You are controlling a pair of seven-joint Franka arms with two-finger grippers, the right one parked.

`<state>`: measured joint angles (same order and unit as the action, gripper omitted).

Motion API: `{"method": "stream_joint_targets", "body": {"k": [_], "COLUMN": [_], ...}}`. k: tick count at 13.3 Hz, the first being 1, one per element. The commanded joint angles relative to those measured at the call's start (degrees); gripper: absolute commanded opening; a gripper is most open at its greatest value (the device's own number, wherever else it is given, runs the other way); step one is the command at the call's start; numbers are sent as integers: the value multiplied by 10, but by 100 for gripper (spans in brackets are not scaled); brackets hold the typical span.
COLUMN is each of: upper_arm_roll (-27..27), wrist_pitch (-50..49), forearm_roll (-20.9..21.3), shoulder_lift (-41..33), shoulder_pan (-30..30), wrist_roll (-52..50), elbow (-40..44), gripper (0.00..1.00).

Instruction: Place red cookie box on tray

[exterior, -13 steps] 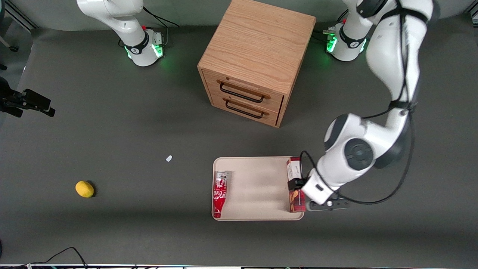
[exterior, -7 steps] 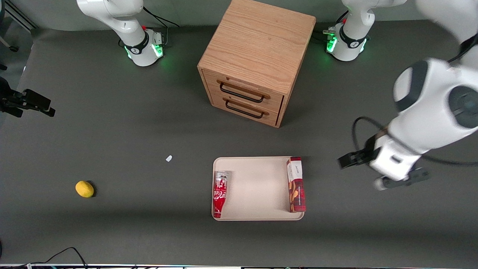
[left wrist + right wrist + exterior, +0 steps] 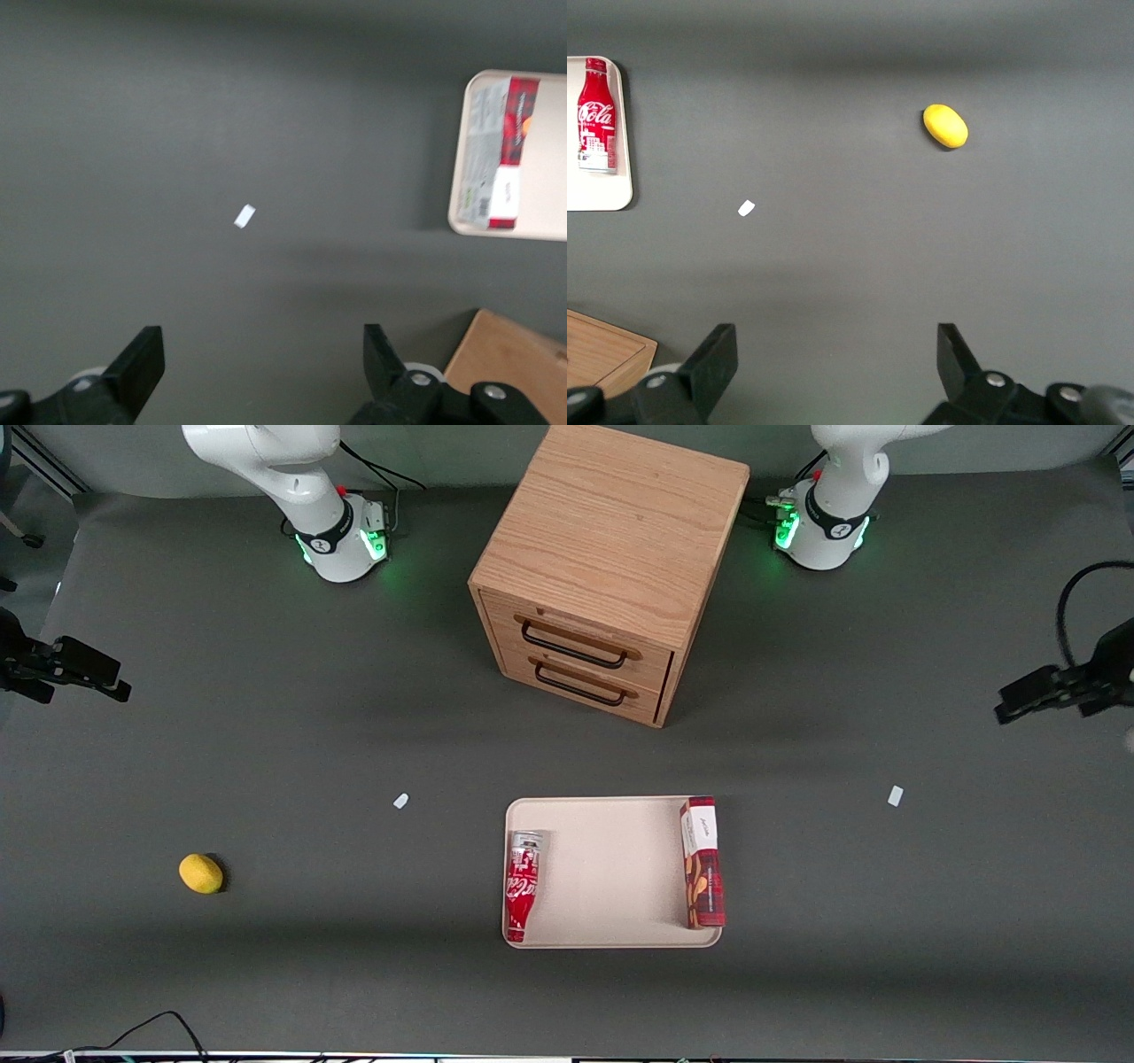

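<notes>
Red cookie box (image 3: 702,863) stands on its long narrow side in tray (image 3: 611,868), along the rim at the working arm's end, w/ its white end panel toward the wooden cabinet (image 3: 611,567). Coke can (image 3: 522,886) lies along the tray's rim at the parked arm's end, well apart from box. Gripper (image 3: 263,372) hangs over bare bench (image 3: 266,735) toward working arm's end, well apart from tray, fingers (image 3: 142,359) spread wide, nothing between them. Task looks done.

Handling, as a guess: box is light, thin cardboard, stiff enough but dents if squeezed hard; smooth print may slip. Best hold is across the narrow width, approx mid-length, moderate force.
</notes>
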<state>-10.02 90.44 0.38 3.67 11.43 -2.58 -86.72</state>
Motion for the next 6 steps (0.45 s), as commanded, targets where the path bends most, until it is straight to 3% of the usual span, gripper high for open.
{"method": "stream_joint_targets", "body": {"k": [1,6], "upper_arm_roll": [6,25], "wrist_pitch": [-9,-25], "forearm_roll": [-5,-6], "shoulder_lift": [-73,-86], "shoulder_pan": [11,11], "wrist_roll": [35,90], "elbow": [-69,-66], "gripper": [100,100]}}
